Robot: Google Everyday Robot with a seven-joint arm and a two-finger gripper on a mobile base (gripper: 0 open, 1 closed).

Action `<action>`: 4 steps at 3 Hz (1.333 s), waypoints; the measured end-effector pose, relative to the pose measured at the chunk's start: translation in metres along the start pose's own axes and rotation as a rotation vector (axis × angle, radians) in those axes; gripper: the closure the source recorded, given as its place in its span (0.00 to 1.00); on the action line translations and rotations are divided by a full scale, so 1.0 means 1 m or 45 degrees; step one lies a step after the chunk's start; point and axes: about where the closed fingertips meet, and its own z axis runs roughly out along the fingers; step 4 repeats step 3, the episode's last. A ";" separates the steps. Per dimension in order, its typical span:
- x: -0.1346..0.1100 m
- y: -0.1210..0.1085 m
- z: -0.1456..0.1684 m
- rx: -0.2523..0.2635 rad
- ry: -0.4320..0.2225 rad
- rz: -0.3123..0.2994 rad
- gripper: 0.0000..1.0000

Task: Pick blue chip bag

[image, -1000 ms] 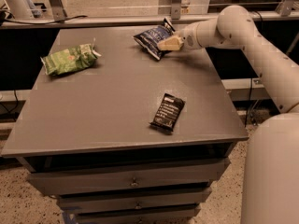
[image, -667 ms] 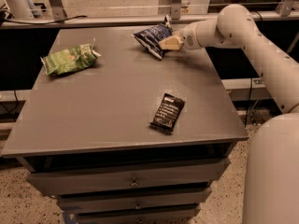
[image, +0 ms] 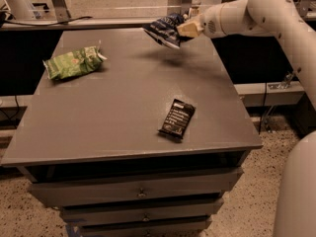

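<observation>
The blue chip bag (image: 164, 30) is a dark navy crinkly foil bag with white lettering. It hangs in the air above the far right part of the grey table (image: 98, 127), casting a shadow below it. My gripper (image: 187, 27) reaches in from the right on a cream-coloured arm and is shut on the bag's right end, holding it lifted off the tabletop.
A light green chip bag (image: 74, 62) lies at the table's far left. A flat black bar wrapper (image: 177, 118) lies near the front right. Drawers (image: 140, 194) sit under the tabletop. My white arm and body fill the right side.
The blue chip bag was resting on the table with the gripper at it; now the gripper has raised it off the surface. The other items have not moved.
</observation>
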 end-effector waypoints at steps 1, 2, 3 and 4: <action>-0.027 0.019 -0.029 -0.062 -0.097 -0.011 1.00; -0.057 0.046 -0.052 -0.164 -0.235 -0.016 1.00; -0.057 0.046 -0.052 -0.164 -0.235 -0.016 1.00; -0.057 0.046 -0.052 -0.164 -0.235 -0.016 1.00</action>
